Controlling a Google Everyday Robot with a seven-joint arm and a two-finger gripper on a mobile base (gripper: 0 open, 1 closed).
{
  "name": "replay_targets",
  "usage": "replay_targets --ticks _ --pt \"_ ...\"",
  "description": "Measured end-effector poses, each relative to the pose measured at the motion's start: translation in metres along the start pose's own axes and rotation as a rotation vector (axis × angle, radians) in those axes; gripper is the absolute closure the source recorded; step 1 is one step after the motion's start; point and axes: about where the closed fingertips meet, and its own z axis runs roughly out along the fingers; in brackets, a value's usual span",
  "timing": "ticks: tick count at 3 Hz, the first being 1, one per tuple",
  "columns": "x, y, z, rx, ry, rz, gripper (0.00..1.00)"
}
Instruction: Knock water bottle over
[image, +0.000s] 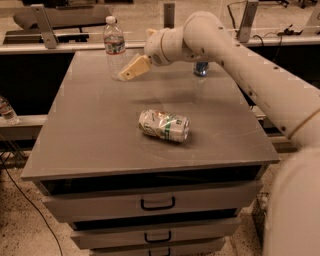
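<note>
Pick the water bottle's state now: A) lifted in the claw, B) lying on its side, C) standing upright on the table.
C: the water bottle stands upright near the far edge of the table, with the claw well above the tabletop.
</note>
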Motion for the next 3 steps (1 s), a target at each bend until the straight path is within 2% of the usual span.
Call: replay_targets --ticks 1,2,3 --pt "-0.017 -0.014 0.032 -0.009 -0.068 0.022 0.0" --pt "-0.034 -0.015 0.059 -0.04 -0.114 0.052 0.0" --pt "-0.041 -0.015 0.075 -0.048 -0.131 0.081 0.18"
